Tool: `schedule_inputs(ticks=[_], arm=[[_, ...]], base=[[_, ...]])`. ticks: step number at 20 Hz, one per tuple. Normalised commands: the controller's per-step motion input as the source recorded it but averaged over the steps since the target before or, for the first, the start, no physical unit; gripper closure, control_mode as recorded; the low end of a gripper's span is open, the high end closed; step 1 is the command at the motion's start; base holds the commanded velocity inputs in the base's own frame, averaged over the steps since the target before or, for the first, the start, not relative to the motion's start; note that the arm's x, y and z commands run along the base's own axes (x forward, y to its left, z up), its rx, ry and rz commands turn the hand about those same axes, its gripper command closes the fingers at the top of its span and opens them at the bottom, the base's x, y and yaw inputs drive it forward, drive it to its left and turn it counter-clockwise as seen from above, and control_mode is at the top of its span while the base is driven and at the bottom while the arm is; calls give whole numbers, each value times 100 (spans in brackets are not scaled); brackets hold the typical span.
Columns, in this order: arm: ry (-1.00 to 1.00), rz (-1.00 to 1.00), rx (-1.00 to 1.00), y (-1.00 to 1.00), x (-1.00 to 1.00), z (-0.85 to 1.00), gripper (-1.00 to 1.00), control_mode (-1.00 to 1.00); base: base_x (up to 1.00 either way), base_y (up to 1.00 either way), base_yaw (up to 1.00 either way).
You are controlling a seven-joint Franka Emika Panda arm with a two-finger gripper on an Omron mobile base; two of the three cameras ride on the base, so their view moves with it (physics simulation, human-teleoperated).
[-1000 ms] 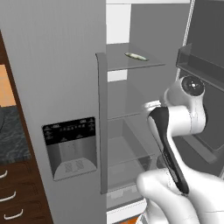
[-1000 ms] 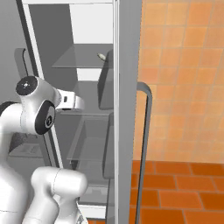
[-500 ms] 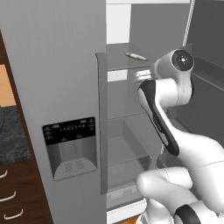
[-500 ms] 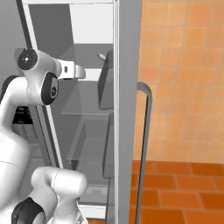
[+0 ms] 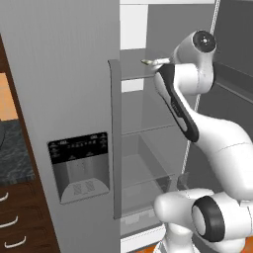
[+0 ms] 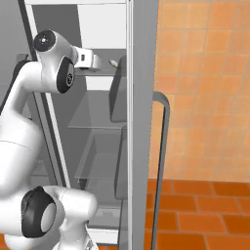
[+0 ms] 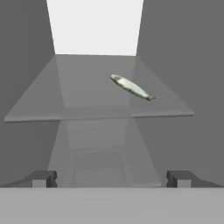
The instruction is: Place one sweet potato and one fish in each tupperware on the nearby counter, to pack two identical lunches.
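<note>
Fridge interior (image 5: 148,128) is standing open in the left base view, where the white arm is reaching toward a slim silver fish (image 5: 149,62) lying on the upper glass shelf (image 5: 133,76). Right base view: the fish (image 6: 113,63) is lying just beyond the wrist. Hand view: the claw (image 7: 112,178) is hanging released, fingertips wide apart, facing the fish (image 7: 131,87) lying ahead on the shelf (image 7: 87,107).

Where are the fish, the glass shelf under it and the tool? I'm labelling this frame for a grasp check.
fish (image 7: 131,87), hand view, middle of its silvery body.
glass shelf (image 7: 83,92), hand view, bare pane left of the fish.
tool (image 7: 112,178), hand view, midway between its two dark tips, which stand wide apart.
</note>
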Motion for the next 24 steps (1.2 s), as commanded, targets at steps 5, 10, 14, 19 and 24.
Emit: schedule_inputs(ticks=[5,10,14,19,24], arm=[[8,0,-7,-18,45,0,-100,-100],[1,5,-8,-4,51,-11,-100,-100],[5,7,0,-26,50,-16,-100,-100],[11,2,0,-12,63,-9,-100,-100],[14,0,0,-3,72,-6,-100,-100]], base=[[0,0,0],[0,0,0],[0,0,0],[0,0,0],[0,0,0]])
